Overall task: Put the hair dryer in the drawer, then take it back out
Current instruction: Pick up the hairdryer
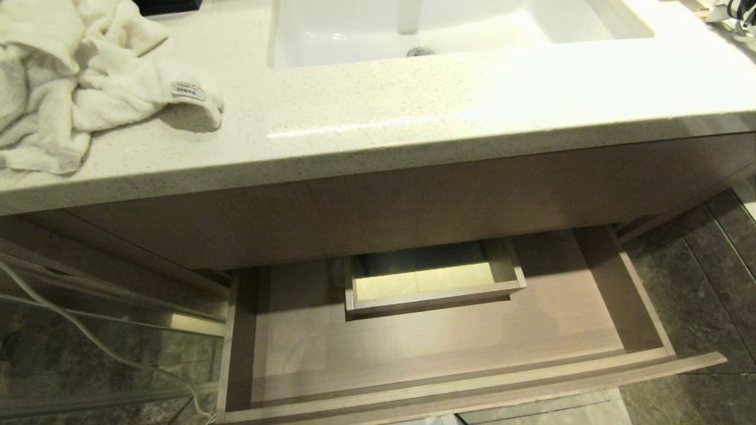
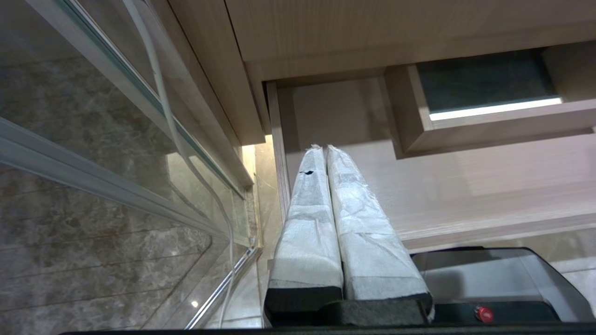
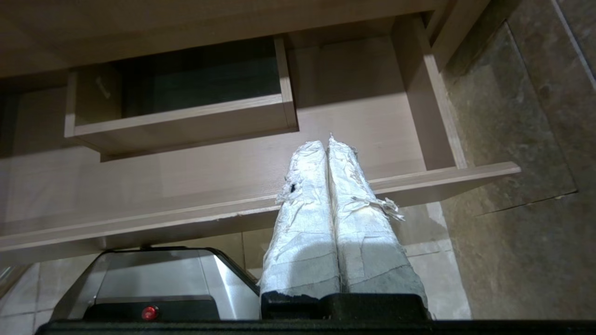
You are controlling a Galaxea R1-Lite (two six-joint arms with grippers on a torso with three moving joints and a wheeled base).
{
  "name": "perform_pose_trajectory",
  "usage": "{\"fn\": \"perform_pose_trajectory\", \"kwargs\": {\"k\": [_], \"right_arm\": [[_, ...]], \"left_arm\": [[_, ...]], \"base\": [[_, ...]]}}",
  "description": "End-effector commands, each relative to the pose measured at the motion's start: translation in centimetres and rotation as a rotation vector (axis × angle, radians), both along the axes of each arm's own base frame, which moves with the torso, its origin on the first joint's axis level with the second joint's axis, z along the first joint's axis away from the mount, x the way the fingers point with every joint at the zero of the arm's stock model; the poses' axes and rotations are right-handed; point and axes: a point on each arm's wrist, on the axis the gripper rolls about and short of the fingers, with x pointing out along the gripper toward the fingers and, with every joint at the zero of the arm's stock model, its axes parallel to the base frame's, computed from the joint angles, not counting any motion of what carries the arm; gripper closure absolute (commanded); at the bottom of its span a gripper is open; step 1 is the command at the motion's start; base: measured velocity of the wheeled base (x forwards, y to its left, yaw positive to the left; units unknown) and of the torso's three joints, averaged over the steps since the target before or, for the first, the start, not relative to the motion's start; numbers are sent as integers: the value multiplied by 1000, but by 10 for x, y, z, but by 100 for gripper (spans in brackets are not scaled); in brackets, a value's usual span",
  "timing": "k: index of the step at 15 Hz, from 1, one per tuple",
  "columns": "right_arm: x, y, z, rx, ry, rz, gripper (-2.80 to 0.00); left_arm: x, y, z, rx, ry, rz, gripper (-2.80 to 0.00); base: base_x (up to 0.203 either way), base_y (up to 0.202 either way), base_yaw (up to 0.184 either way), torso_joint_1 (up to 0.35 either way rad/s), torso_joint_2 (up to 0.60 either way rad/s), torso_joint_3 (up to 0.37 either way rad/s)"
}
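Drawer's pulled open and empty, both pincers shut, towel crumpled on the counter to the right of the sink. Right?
Wrong on one point: the towel lies on the counter to the left of the sink, as the head view shows. The rest holds: the drawer is pulled open and empty, and the left pincer and right pincer are both shut.
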Motion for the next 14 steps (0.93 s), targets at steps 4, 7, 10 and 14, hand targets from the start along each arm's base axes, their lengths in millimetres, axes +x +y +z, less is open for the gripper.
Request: {"fn": "perform_pose_trajectory", "kwargs": {"k": [4,7,10,14], "right_arm": [[0,0,0,0,1,0,0],[0,0,0,0,1,0,0],[0,0,0,0,1,0,0],[0,0,0,0,1,0,0]], "left_arm": [[0,0,0,0,-3,0,0],[0,0,0,0,-2,0,0],[0,0,0,0,-1,0,0],[0,0,0,0,-2,0,0]], "base": [[0,0,0,283,-543,-262],[0,0,0,297,-570,-275],[0,0,0,310,-607,-297],[0,0,0,226,-437,-218]]}}
